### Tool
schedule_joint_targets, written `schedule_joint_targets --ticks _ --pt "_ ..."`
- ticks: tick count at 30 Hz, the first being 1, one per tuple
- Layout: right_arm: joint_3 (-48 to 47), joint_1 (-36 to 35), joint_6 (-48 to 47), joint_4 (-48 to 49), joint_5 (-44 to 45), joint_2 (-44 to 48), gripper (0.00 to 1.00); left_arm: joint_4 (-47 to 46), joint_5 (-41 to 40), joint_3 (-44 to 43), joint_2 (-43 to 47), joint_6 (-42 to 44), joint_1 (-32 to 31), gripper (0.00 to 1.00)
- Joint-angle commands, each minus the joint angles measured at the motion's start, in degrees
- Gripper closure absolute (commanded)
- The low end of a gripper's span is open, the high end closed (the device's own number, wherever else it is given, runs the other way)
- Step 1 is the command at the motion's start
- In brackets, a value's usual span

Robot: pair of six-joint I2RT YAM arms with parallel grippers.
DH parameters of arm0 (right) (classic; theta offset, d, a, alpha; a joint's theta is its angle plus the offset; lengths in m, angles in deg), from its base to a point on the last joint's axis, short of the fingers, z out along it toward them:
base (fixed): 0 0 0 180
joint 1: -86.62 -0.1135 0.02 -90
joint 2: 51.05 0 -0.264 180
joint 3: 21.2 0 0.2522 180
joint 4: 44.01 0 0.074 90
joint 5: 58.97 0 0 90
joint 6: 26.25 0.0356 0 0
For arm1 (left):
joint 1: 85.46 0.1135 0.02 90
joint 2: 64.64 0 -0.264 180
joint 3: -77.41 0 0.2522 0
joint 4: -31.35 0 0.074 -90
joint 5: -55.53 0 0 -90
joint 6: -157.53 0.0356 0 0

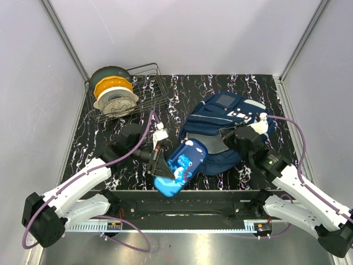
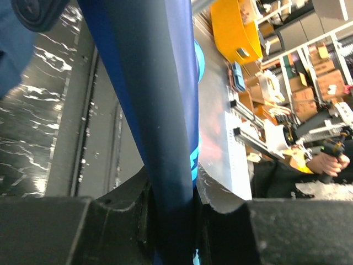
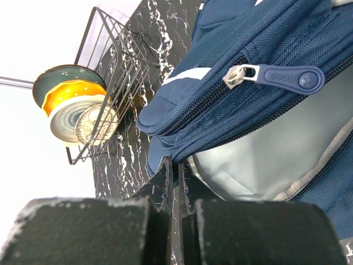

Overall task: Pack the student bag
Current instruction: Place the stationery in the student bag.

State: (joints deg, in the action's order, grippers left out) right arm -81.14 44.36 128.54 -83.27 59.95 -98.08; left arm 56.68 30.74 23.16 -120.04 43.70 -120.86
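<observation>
Student bag (image 3: pixel 248 38) matt woven cloth; pencil case (image 1: pixel 185 160) glossy, smooth; rack (image 1: pixel 155 91) thin metal wire.

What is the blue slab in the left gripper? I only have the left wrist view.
Observer: A glossy blue pencil case with a cartoon print. The left gripper clamps its lower end.
Operator: Where is the bag from there?
Observer: The backpack lies just right of the case, with its mouth facing it. From above, the case's upper end overlaps the mouth.
Operator: Is the mouth open?
Observer: Yes. The right gripper is shut on the rim of the opening, and the grey lining shows inside.
</observation>
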Motion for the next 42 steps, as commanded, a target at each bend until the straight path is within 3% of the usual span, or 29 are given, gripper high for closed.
schedule_joint_targets --ticks 1,7,13,19,22,26,32,42 --pt "-4.19 0.07 -2.3 8.09 1.39 -0.52 1.0 -4.19 3.88 1.82 -1.19 -2.35 -3.62 1.0" --pt "-4.63 -0.01 -2.74 9.59 0.08 -1.14 1.0 -11.99 -1.22 4.1 -7.25 -10.41 -8.02 1.0" --pt "-4.54 -0.01 -3.18 10.2 -1.85 -0.7 1.0 -28.93 -6.76 5.42 -14.54 -19.99 -8.2 1.0" --pt "-3.4 -0.01 -2.57 10.64 -5.1 -0.44 1.0 -42.22 -8.95 2.17 -25.27 -28.97 -8.11 1.0" --pt "-2.7 -0.01 -2.22 10.47 -6.69 0.0 1.0 -43.39 -10.27 -0.63 -29.31 -30.3 -8.2 1.0" --pt "-1.47 0.07 -1.52 10.12 -7.92 0.79 1.0 -52.51 -11.94 -2.4 -31.7 -35.13 -7.94 1.0" --pt "-1.29 0.07 -0.55 7.48 -8.89 0.97 1.0 -56.12 -19.06 -3.98 -34.43 -38.21 -6.79 1.0" --pt "-0.23 0.07 0.16 4.05 -6.6 5.72 1.0 -72.38 -28.2 -3.45 -40.75 -47.88 -6.17 0.97"
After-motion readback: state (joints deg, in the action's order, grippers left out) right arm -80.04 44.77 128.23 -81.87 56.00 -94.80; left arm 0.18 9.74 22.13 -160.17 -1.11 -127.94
